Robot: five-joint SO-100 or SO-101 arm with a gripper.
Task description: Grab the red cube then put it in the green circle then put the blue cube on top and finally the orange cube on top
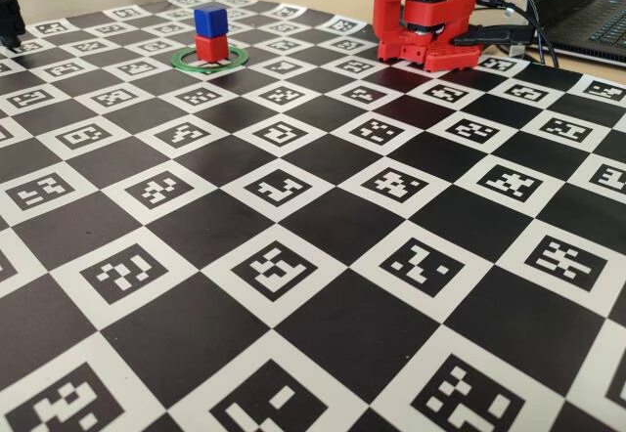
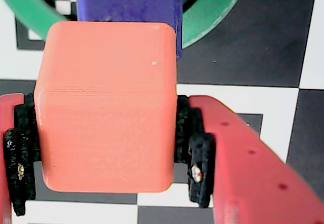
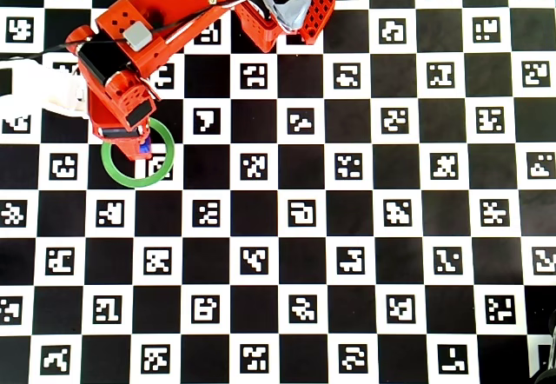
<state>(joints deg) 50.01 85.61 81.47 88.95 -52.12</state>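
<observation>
Pretty far along here: the red cube (image 1: 211, 48) is already sitting inside the green circle (image 1: 187, 61) and the blue cube (image 1: 210, 20) is stacked on it, looks square enough in the fixed view. So two of three placements are done and only the top one is left. The orange cube (image 2: 106, 107) is up in the air, pinched in the hand (image 2: 108, 148), which is closed on its two side faces with the black pads (image 2: 200, 155) pressed against it, as the wrist view shows. In the fixed view you can just catch the cube at the top edge of the frame, above the stack and clear of it, so not touching yet. From the wrist view the blue cube's top pokes out just behind the orange one, with the ring curving round it on the checkered bench (image 1: 323, 256), so I'd say the hand is nearly lined up but maybe a touch off toward the camera side. Overhead view mostly shows the arm (image 3: 130, 45) covering the stack. What's left: lower it, centre it, let go.
</observation>
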